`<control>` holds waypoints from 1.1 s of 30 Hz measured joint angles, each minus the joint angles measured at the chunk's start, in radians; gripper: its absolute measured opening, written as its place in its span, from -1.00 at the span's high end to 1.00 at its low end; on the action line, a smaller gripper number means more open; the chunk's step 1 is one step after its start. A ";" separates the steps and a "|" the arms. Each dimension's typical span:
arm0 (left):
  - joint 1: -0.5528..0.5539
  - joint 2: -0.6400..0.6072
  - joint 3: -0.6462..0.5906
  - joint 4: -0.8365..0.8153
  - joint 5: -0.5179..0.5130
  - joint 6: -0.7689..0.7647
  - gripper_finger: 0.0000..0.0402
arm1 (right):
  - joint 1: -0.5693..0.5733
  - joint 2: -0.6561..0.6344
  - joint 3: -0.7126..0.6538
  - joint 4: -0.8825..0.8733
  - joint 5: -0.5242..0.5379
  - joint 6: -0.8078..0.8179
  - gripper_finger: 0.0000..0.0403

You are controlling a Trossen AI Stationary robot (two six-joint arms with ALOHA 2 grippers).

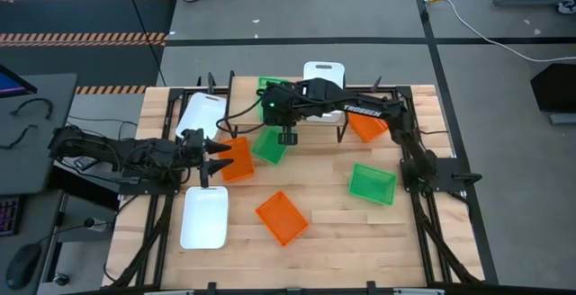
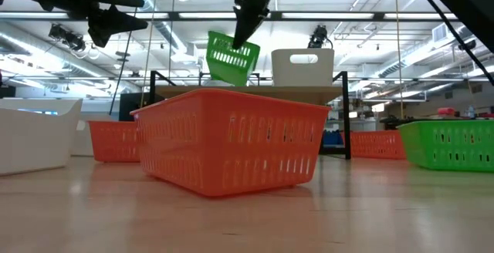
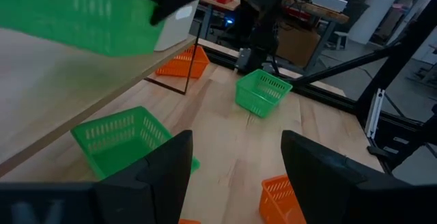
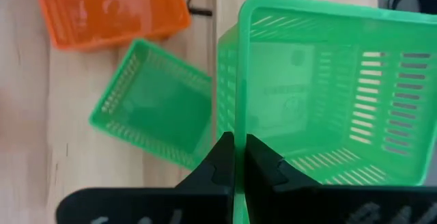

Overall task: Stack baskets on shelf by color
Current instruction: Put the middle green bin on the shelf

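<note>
My right gripper point(image 4: 239, 157) is shut on a green basket point(image 2: 231, 57), which it carries in the air at the shelf's point(image 2: 255, 92) left part. A white basket point(image 1: 324, 74) stands on the shelf plank. A second green basket point(image 1: 269, 146) sits on the table in front of the shelf, and a third green basket point(image 1: 372, 183) lies to the right. My left gripper point(image 1: 214, 157) is open and raised above the table, beside an orange basket point(image 1: 237, 159). It touches nothing. My right gripper pinches one side wall of the green basket at its rim point(image 4: 237, 125), with one finger inside the basket and one outside. The fingers point(image 2: 245, 29) come from above, pointing down. The basket hangs tilted below them, lifted clear of the shelf and the table.
Two more orange baskets stand on the table: one point(image 1: 282, 217) near the front and one point(image 1: 367, 126) by the shelf's right legs. Two white baskets point(image 1: 202, 115) point(image 1: 204, 216) lie on the table's left side. Bare tabletop shows between the front orange basket and the right green one.
</note>
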 joint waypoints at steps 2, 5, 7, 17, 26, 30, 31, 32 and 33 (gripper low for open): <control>0.000 0.000 0.000 -0.006 0.000 0.000 -0.15 | -0.005 0.010 -0.002 0.007 0.001 0.004 0.94; 0.000 0.000 0.000 -0.009 0.000 0.000 -0.15 | -0.011 0.021 -0.004 -0.005 0.002 0.006 0.94; 0.000 0.000 0.000 -0.010 0.000 0.000 -0.15 | -0.011 0.025 -0.004 -0.003 0.002 0.006 0.94; 0.000 0.000 0.000 -0.006 0.007 -0.010 -0.15 | -0.063 0.057 -0.018 0.016 0.013 0.021 0.93; 0.000 0.000 0.000 -0.007 0.008 -0.004 -0.15 | -0.081 0.057 -0.027 -0.004 0.014 0.067 0.91; 0.000 0.000 0.000 -0.007 0.008 0.002 -0.15 | -0.074 0.057 -0.028 -0.013 0.008 0.062 0.88; 0.000 0.000 0.000 -0.007 0.008 0.002 -0.15 | -0.071 0.057 -0.028 -0.017 0.006 0.062 0.87; 0.000 0.000 0.000 -0.007 0.008 0.002 -0.15 | -0.070 0.057 -0.028 -0.022 0.006 0.061 0.87; 0.000 0.000 0.000 -0.007 0.008 0.002 -0.15 | -0.068 0.057 -0.028 -0.027 0.006 0.060 0.87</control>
